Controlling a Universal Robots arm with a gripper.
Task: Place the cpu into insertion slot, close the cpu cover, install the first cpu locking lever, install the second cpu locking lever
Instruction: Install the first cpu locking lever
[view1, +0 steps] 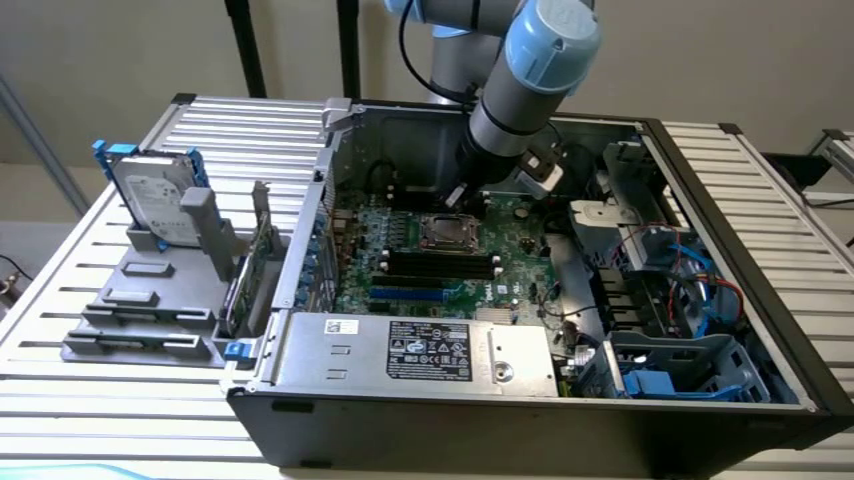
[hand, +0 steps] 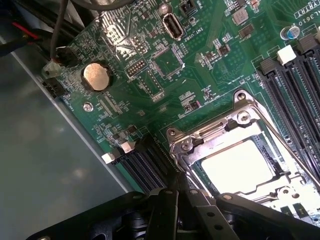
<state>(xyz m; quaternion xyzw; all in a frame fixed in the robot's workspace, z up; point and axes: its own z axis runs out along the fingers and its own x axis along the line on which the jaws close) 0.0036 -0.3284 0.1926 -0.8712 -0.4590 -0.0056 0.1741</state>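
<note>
Up close from the wrist, the gripper (hand: 175, 215) hangs just over the edge of the socket with its jaws closed and nothing visible between them. Right beyond its dark fingers, the chip (hand: 237, 165) already lies flat in the socket (hand: 197, 167), pale face up. The metal cover (hand: 225, 127) looks to be down around it, its window framing the chip, probably so the levers can clamp it. A thin lever (hand: 280, 135) runs along the side by the memory slots (hand: 300, 90).

Further out on the green board (hand: 125, 80) sit a coin battery (hand: 96, 76) and a port marked "INT USB2" (hand: 172, 25).

From across the room, the arm (view1: 527, 85) reaches down into the open computer case (view1: 694, 200), with a labelled power supply (view1: 414, 350) nearest me; its print is too small to read.
</note>
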